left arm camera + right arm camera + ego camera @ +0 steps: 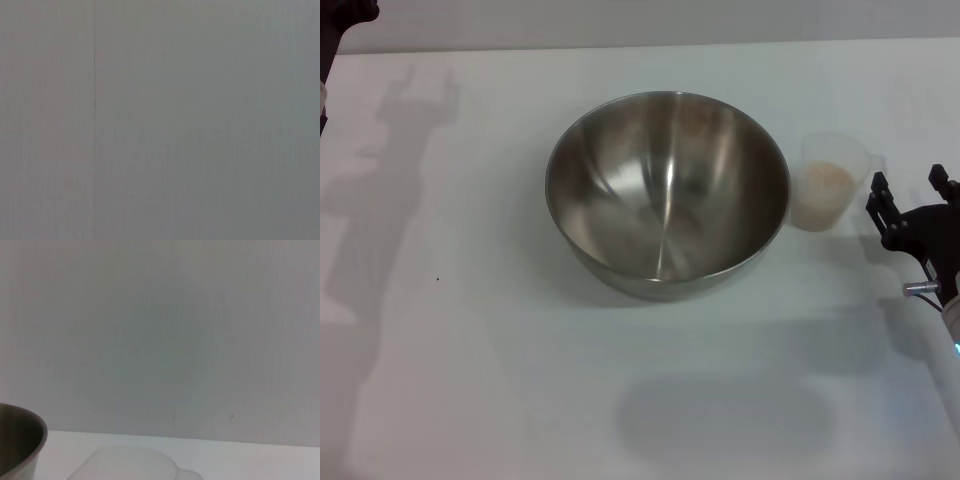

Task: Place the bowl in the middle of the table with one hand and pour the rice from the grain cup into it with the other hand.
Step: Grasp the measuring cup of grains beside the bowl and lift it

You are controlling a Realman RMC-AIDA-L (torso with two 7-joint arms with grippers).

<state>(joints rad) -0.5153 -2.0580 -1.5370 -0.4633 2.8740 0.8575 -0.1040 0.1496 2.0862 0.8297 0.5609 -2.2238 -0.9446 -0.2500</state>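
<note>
Right now the bowl [668, 195] sits mid-table [470, 380], and the grain cup [832, 182] waits just off its right side.

Steel bowl upright and empty, and the clear cup stands close beside its rim, holding pale rice [823, 185] low down. On the right, the right gripper [912, 195] hovers near the cup, its dark fingers [878, 198] spread apart with nothing between them; the cup lies just ahead and to the left of those open jaws, not touched. From the right wrist view, the cup's rim [132, 465] and the bowl's edge [22, 440] peek in low. Left arm sits far back at the table's left corner; its jaws are partly open.
</note>
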